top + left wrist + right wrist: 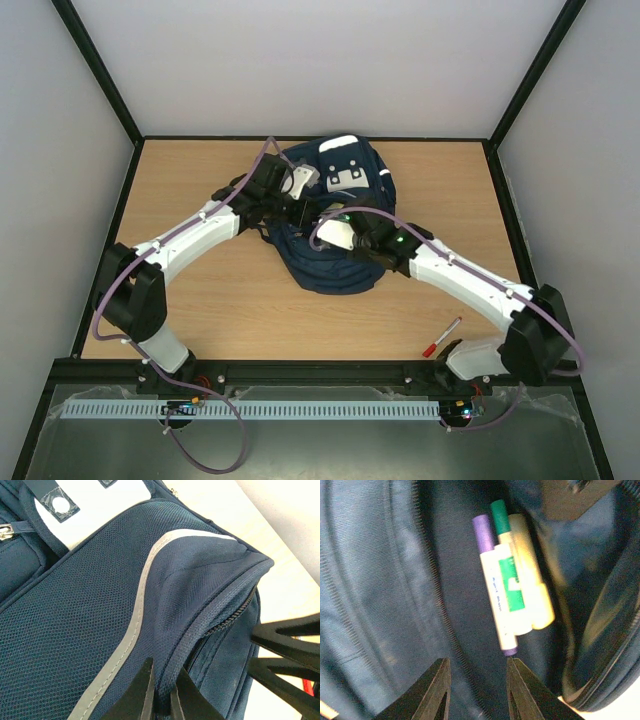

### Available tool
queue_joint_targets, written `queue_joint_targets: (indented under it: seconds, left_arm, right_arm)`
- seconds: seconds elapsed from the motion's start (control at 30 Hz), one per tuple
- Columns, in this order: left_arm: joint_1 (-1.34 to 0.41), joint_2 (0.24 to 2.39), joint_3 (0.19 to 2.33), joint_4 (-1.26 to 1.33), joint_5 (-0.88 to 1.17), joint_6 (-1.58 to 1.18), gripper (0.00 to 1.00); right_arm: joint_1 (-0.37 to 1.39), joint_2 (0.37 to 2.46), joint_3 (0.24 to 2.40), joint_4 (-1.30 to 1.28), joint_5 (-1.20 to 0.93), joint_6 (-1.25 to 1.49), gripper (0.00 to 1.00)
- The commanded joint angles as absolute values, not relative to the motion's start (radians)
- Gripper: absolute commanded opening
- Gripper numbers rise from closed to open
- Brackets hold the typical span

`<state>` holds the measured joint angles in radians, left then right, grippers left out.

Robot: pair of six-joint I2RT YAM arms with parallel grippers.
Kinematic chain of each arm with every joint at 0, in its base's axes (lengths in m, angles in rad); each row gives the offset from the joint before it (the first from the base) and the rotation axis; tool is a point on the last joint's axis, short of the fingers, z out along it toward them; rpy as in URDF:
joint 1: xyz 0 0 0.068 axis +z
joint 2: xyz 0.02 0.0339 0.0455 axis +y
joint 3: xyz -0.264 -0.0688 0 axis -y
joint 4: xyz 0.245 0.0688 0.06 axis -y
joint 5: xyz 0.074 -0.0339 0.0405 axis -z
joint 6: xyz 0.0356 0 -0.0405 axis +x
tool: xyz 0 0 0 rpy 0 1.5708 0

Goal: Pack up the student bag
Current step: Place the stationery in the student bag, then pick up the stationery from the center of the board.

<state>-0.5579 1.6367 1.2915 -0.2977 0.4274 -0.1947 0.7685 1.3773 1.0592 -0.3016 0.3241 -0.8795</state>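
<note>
Three markers lie inside the navy blue fabric student bag (335,270): a white marker with a purple cap (495,595), a white marker with a green cap and label (512,587) and a pale yellow highlighter (532,580). They're side by side, just ahead of the right gripper (477,682). That gripper hangs over the open compartment, jaws parted, nothing between them. The left gripper (162,700) is pinched tight on a fold of the bag's fabric right at the zipper edge, holding the mouth open. The bag sits under both tools on the light wooden table (250,310).

My worry: if that pinch slips, the flap flops back over the opening and the right fingers could snag the zipper coming out. Also, a thin pen with a red end (441,337) lies well behind the right gripper, near its arm's base. Looks like it could roll if nudged.
</note>
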Motion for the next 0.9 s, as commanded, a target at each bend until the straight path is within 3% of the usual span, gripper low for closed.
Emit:
queue_joint_targets:
  seconds: [0.0, 0.33, 0.67, 0.87]
  left_arm:
    - [-0.554, 1.625, 1.344, -0.252, 0.460, -0.219, 0.06]
    - [-0.556, 1.624, 1.345, -0.254, 0.459, -0.222, 0.06]
    - [-0.561, 1.623, 1.347, -0.256, 0.457, -0.222, 0.06]
    - [-0.561, 1.619, 1.348, -0.259, 0.456, -0.220, 0.06]
  right_arm:
    - [0.742, 1.307, 1.035, -0.536, 0.186, -0.765, 0.33]
    - [0.605, 1.205, 0.917, -0.808, -0.031, -0.708, 0.38]
    - [0.365, 1.122, 0.760, -0.984, 0.087, -0.924, 0.45]
    - [0.342, 1.047, 0.699, -1.087, 0.118, -1.068, 0.52]
